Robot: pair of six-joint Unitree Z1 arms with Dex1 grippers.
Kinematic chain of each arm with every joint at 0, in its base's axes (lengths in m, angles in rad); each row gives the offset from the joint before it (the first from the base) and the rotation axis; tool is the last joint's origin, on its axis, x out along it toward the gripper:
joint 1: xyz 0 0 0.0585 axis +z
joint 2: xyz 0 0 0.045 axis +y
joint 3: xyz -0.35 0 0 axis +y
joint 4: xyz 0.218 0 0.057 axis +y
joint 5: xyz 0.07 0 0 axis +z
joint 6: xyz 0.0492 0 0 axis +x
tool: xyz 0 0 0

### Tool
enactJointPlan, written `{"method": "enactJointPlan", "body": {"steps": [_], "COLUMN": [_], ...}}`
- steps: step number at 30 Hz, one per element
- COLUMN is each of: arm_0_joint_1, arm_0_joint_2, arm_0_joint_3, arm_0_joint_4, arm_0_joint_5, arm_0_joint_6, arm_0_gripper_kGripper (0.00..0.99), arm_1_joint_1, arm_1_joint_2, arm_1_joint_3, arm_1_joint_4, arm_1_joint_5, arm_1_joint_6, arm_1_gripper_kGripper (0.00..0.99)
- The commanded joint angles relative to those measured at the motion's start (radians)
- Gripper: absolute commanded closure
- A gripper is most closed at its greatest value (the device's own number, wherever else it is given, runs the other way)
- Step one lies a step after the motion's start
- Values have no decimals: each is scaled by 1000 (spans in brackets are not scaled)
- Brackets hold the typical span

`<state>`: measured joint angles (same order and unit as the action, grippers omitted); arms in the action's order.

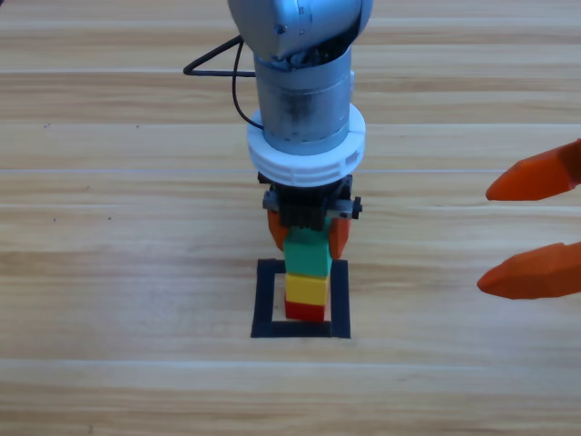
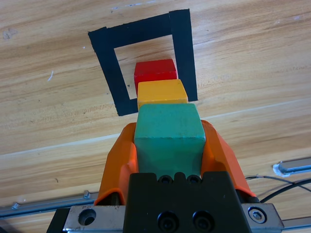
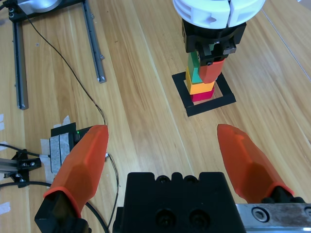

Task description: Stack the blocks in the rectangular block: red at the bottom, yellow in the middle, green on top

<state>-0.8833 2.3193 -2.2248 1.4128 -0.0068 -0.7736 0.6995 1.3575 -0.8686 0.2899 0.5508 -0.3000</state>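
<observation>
Three cubes stand stacked in the high view: red (image 1: 305, 312) lowest, yellow (image 1: 307, 289) on it, green (image 1: 308, 254) topmost, all inside the rectangular block (image 1: 265, 300) taped on the bench (image 1: 109, 272). Left pincer (image 1: 309, 234) comes down over the stack from the top edge, its orange jaws on either side of the green cube. Right pincer (image 1: 531, 222) waits at the right edge, well apart from the stack, jaws spread and holding nothing.

Left wrist view: green cube (image 2: 168, 133) sits between the two orange jaws, which press its side faces. The left pincer (image 2: 168, 145) is clenched on it. Yellow (image 2: 162, 94) and red (image 2: 155, 72) line up beyond it, red resting on bare wood within the tape outline (image 2: 181, 48).

Right wrist view: the right pincer (image 3: 165, 155) is released and empty. Farther off, the stack shows in side profile, green (image 3: 196, 70) over yellow (image 3: 200, 88) over red (image 3: 203, 96), with the left pincer's jaw across the green cube.

Judgement: the last step is in hand, the placing of green. Order looks correct. Next move calls for opening the jaws evenly, then lifting straight up, so the top cube is not dragged sideways and the stack is not tipped.
</observation>
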Motion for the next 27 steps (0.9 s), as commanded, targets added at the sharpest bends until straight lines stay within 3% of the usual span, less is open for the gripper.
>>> {"method": "enactJointPlan", "body": {"steps": [1,27], "arm_0_joint_1": [-19,-17], "arm_0_joint_2": [43,40], "arm_0_joint_3": [7,17], "arm_0_joint_4": [2,2], "arm_0_joint_5": [13,18], "arm_0_joint_6": [-12,-16], "arm_0_gripper_kGripper": [990,990], "arm_1_joint_1": [-8,-8], "arm_1_joint_2": [-47,-49], "arm_1_joint_3": [28,29], "arm_1_joint_4": [-18,-17], "arm_1_joint_5": [-14,-12], "arm_1_joint_6": [-2,-4], "arm_1_gripper_kGripper": [1,1]}}
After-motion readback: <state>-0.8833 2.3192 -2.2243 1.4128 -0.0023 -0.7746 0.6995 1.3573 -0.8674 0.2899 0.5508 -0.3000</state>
